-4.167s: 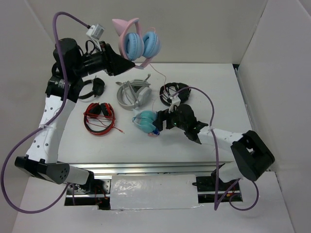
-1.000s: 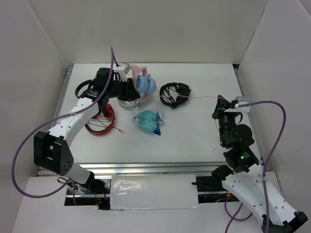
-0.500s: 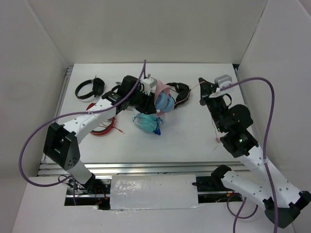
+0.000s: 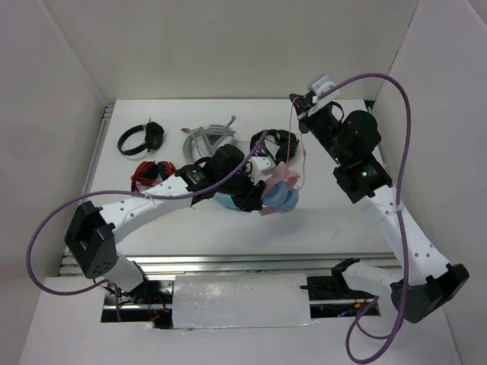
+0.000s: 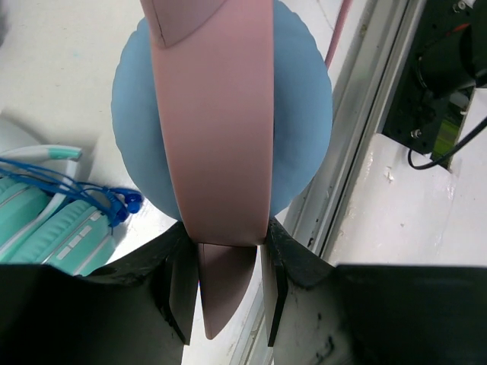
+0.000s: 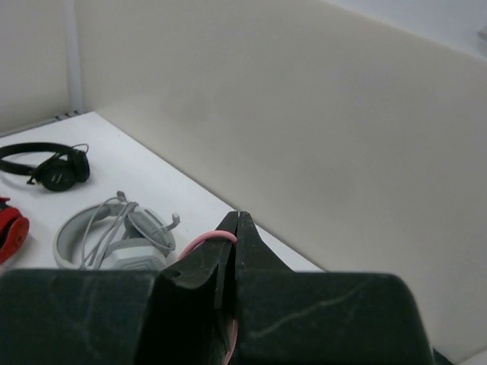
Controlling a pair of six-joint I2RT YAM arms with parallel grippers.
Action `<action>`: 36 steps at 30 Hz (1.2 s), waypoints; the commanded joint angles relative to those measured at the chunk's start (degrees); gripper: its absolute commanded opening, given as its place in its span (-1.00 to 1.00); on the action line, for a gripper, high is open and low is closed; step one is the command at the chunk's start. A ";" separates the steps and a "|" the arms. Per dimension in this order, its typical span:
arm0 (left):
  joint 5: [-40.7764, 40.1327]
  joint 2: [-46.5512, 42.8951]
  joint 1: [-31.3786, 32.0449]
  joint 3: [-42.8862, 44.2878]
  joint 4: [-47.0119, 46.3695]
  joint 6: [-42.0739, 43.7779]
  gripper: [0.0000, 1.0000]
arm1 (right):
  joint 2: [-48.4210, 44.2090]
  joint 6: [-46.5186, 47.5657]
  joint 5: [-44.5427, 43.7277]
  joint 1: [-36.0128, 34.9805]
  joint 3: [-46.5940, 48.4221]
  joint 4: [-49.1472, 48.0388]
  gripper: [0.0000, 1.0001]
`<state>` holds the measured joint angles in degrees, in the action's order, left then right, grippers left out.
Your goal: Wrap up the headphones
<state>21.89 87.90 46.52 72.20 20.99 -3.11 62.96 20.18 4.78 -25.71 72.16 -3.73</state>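
At the far left of the table (image 4: 319,224), a black headset (image 4: 141,138) lies flat, with red headphones (image 4: 151,173) just in front of it. Grey headphones (image 4: 207,141) lie to the right of these, toward the rear.

The left arm extends across to mid-table. The left gripper (image 5: 228,255) is clamped on the pink headband (image 5: 217,114) of the headphones (image 4: 280,193), with one finger against each edge of the band. The light blue ear cups (image 4: 283,199) sit just right of the teal pair (image 4: 227,199) (contact with the table cannot be determined). The teal pair lies partly under the left gripper, with a blue cord looped on it. The button marks on its cup are too small to read. A second black pair (image 4: 275,143) lies behind the headphones.

The thin pink-red cable (image 4: 305,157) runs up from the headphones to the right gripper (image 6: 237,225). This gripper sits high over the rear right of the table, with its fingers pinched together on the cable.
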 commanded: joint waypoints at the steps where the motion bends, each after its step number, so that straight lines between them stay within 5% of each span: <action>1: 2.02 -2.38 1.90 1.10 -3.15 2.50 -1.00 | 1.99 0.99 9.00 1.63 4.47 1.00 -1.00; 6: 2.46 -1.59 4.10 1.80 -2.45 2.41 -1.00 | 6.91 2.49 18.07 4.36 7.47 3.20 -1.00; 19: -2.63 -4.75 9.90 4.26 -0.51 5.23 -1.00 | 22.46 -2.69 22.39 8.31 9.85 5.23 -1.00; 26: -13.35 -15.19 9.55 1.10 -5.17 3.91 -1.00 | 21.42 -15.77 22.99 12.62 -9.04 -5.22 -1.00; 36: -24.52 -17.50 1.83 5.39 -9.48 -4.70 -1.00 | 11.58 -28.95 24.07 10.60 -34.33 -14.28 -1.00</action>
<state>1.65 71.85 50.37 72.75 20.36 -4.75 78.76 -2.33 30.50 -14.24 42.37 -10.81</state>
